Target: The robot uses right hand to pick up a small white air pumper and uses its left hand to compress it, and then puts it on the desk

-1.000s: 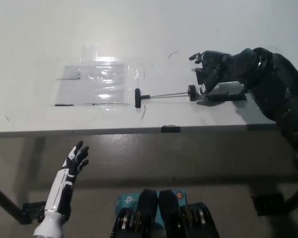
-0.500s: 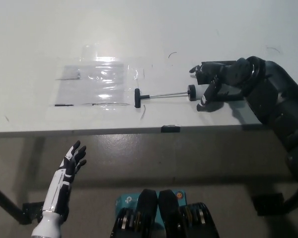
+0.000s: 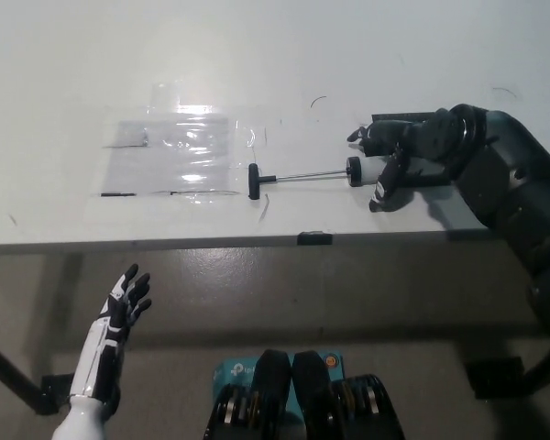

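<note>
Since a second ago the black right hand (image 3: 390, 163) has dropped onto the body of the small white air pumper (image 3: 367, 170) and now covers the end of it; white still shows plainly between the black wheel and the fingers, where before the white barrel lay plain to see beside the palm. The fingers have not closed on it yet: they are open, reaching past its far side, with the thumb across it. The white left hand (image 3: 119, 310) has shifted a little and hangs in front of the table edge at the lower left, fingers spread, holding nothing.

The pumper lies flat on the pale grey table (image 3: 257, 55), near the front edge. Its long axis runs side to side: the body sits under the right hand, and the thin metal rod (image 3: 312, 174) reaches out toward the robot's left, ending in a black cross handle (image 3: 254, 181) that lies just beside a clear plastic sheet (image 3: 176, 156).

So the right hand is directly on the thing, while the left is well apart. To my eye the handle end points the left hand's way, which suits a push along the rod once the body is lifted.
</note>
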You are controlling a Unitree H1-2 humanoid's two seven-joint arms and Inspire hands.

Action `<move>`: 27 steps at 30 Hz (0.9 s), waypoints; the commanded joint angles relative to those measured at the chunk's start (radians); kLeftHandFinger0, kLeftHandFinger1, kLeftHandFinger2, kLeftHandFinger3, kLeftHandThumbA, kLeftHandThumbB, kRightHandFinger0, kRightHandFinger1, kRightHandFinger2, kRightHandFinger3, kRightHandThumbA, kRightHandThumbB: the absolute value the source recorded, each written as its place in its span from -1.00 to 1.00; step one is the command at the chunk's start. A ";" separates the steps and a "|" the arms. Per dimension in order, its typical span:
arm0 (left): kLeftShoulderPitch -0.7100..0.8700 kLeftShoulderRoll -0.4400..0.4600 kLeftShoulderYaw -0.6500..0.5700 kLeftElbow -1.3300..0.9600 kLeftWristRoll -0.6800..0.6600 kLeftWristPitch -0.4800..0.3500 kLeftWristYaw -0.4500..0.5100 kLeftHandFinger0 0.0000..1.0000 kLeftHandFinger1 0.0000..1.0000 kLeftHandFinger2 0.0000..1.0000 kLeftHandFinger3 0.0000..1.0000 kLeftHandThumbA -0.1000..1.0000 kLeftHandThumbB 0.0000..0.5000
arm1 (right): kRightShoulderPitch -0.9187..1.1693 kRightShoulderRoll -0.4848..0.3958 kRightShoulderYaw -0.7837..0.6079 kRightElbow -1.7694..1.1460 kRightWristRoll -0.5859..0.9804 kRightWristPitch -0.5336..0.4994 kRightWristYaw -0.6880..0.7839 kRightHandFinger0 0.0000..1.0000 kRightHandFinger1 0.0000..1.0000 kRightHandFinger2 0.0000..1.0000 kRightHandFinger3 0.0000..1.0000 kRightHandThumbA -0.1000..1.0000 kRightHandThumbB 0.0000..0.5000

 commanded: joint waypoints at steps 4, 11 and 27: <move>0.008 0.013 0.009 -0.036 -0.013 -0.040 -0.005 1.00 1.00 1.00 1.00 1.00 -0.86 | -0.069 -0.017 -0.055 0.036 0.026 0.018 0.036 1.00 1.00 1.00 1.00 0.73 0.42; 0.017 0.012 0.015 -0.043 -0.018 -0.045 -0.004 1.00 1.00 1.00 1.00 1.00 -0.89 | -0.047 -0.011 -0.004 0.037 -0.055 0.009 -0.082 -0.76 -0.25 0.19 -0.24 -0.87 -0.07; -0.001 -0.002 0.057 -0.054 -0.101 -0.002 -0.006 1.00 1.00 1.00 1.00 1.00 -0.43 | 0.022 -0.003 0.087 0.043 -0.122 -0.011 -0.317 -0.34 0.45 0.78 0.30 -1.00 -0.41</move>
